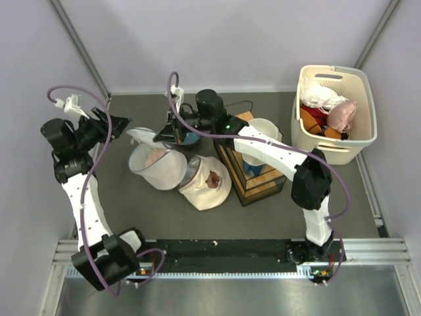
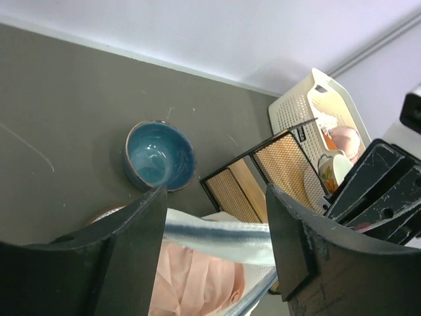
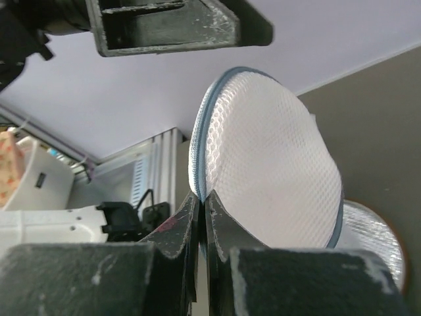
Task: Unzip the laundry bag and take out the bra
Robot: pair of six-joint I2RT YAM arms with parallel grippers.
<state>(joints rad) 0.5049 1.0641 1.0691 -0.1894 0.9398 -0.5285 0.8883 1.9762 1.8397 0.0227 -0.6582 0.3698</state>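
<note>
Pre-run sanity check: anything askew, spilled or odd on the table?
The laundry bag hangs in the air. Its round flap is flipped open and pinched at the edge by the right end effector, with the bra inside. No spill or damage visible.

No legible text, label, brand or number anywhere.

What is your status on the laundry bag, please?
Right gripper shut on the flap of the laundry bag. Left gripper open beside the bag. Bra inside, not yet gripped. Cream cloth beside the bag.
</note>
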